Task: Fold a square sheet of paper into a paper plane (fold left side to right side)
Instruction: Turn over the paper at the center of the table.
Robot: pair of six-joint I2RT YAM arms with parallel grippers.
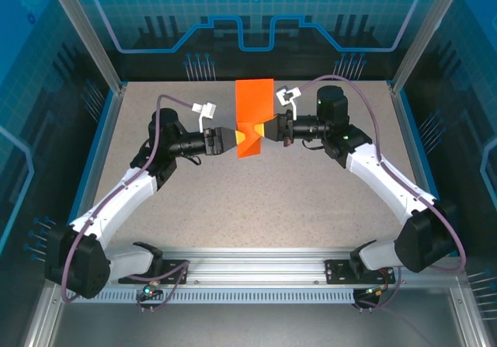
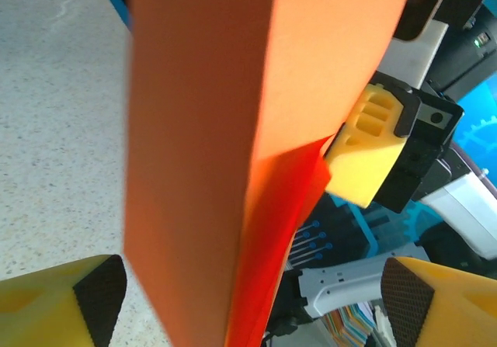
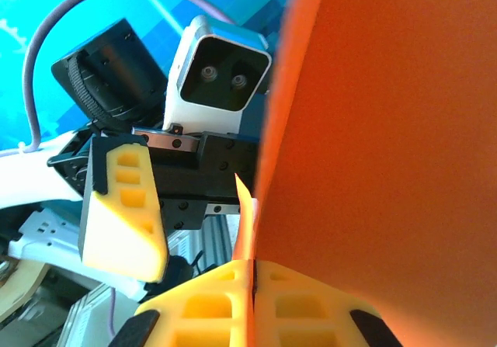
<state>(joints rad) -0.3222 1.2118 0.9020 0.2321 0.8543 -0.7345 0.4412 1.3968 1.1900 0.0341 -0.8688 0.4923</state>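
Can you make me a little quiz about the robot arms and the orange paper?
1. True or false: the left gripper is squeezed tight on the orange paper.
2. Fill in the missing word: the right gripper is ____ on the paper's edge.
3. Pick one: what colour are the fingers of the grippers? A) yellow B) green C) purple

Key: 1 false, its jaws stand wide apart with the paper between them. 2 shut. 3 A.
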